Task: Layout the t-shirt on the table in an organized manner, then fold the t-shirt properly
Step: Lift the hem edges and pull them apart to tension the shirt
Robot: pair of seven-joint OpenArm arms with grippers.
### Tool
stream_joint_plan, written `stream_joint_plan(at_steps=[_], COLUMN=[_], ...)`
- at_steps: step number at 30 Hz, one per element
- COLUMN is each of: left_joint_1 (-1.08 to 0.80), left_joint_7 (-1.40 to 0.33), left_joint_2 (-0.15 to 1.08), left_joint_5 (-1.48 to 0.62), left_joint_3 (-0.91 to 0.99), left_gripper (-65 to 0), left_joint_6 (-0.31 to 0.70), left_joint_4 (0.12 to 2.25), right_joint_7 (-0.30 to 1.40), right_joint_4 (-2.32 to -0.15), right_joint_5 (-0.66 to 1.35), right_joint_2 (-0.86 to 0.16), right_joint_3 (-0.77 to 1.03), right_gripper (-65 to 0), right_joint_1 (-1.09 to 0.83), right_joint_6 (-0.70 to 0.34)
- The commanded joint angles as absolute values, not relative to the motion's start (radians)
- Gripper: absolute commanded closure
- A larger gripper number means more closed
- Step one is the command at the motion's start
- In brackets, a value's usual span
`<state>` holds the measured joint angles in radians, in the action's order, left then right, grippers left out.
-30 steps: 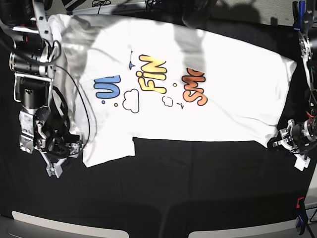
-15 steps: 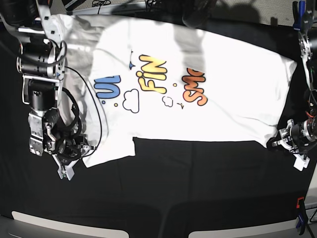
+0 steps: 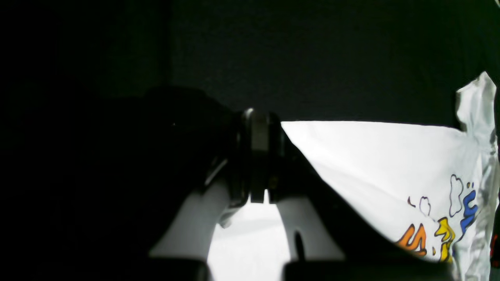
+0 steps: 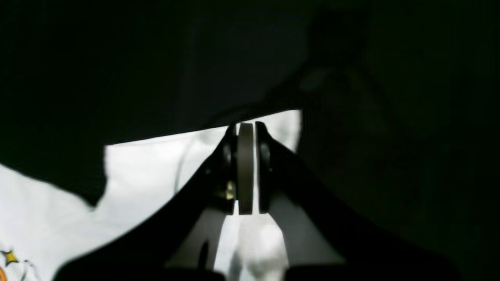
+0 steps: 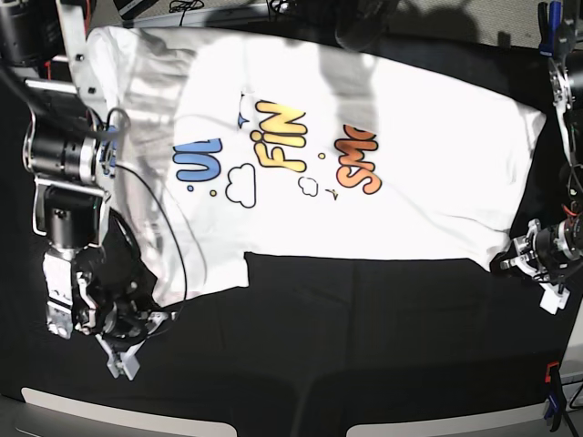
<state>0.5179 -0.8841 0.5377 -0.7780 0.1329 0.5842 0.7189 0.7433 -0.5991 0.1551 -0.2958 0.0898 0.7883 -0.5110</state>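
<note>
I have the t-shirt (image 5: 364, 155) spread print side up across the far half of the table (image 5: 346, 346), its wrinkled black cloth bare along the near side. The print (blue, yellow and orange words with clouds) sits sideways in the base view, and the shirt's hem runs along that view's right.

My right gripper (image 5: 127, 341) is low at the left of the base view, by the sleeve corner (image 5: 196, 278). In the right wrist view the gripper (image 4: 245, 171) has its jaws pressed together, pads meeting with no gap, and white fabric lies under and just past the tips. I cannot tell from that view whether any cloth is actually pinched between the pads; in the base view the tips look just off the sleeve's edge, over black cloth.

My left gripper (image 5: 524, 262) is at the right of the base view, at the shirt's near hem corner (image 5: 496, 255). In the left wrist view the gripper (image 3: 258, 164) is also clamped tight, and the white side edge runs straight out from the closed tips (it looks pinned there), with the print visible further along the shirt (image 3: 390, 175).

A blue clamp (image 5: 544, 20) stands at the table's far right edge, a red one (image 5: 552, 375) at the near right.
</note>
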Motion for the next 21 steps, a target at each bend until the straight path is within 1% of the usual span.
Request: stream_joint_plan(at_steps=[1,8,9,11,12,13,14,15,21], left_joint_1=[0.558,0.566,0.565,0.566,0.566,0.565,0.565,0.566,0.565], left_joint_7=[-0.866,-0.867,-0.868,-0.875,-0.876,-0.875,-0.875,-0.875,-0.875], left_joint_2=[0.558,0.557,0.557,0.557,0.557,0.557,0.557,0.557,0.557], left_joint_5=[-0.797,-0.814,-0.813,-0.813,-0.813,-0.813,-0.813,-0.813,-0.813], left_joint_3=[0.138,0.138,0.138,0.138,0.138,0.138,0.138,0.138,0.138], left_gripper=[0.0,0.0,0.0,0.0,0.0,0.0,0.0,0.0,0.0], left_joint_6=[0.591,0.591,0.591,0.591,0.591,0.591,0.591,0.591,0.591], left_joint_4=[0.733,0.733,0.733,0.733,0.733,0.733,0.733,0.733,0.733], right_joint_7=[0.726,0.765,0.766,0.76,0.754,0.749,0.748,0.749,0.749], right_joint_4=[-0.614,-0.614,-0.614,-0.614,-0.614,-0.614,-0.614,-0.614,-0.614], right_joint_5=[0.155,0.155,0.154,0.133,0.109,0.095,0.088,0.087,0.088], right_joint_2=[-0.304,-0.305,-0.306,-0.311,-0.313,-0.316,-0.319,-0.321,-0.317], right_joint_3=[0.092,0.092,0.092,0.092,0.092,0.092,0.092,0.092,0.092], right_gripper=[0.0,0.0,-1.0,-18.3,-25.6,-31.6,-35.7,-37.4,-37.3], right_joint_1=[0.836,0.822,0.818,0.817,0.817,0.817,0.817,0.816,0.763], right_joint_6=[-0.513,-0.517,-0.519,-0.523,-0.522,-0.522,-0.521,-0.521,-0.521])
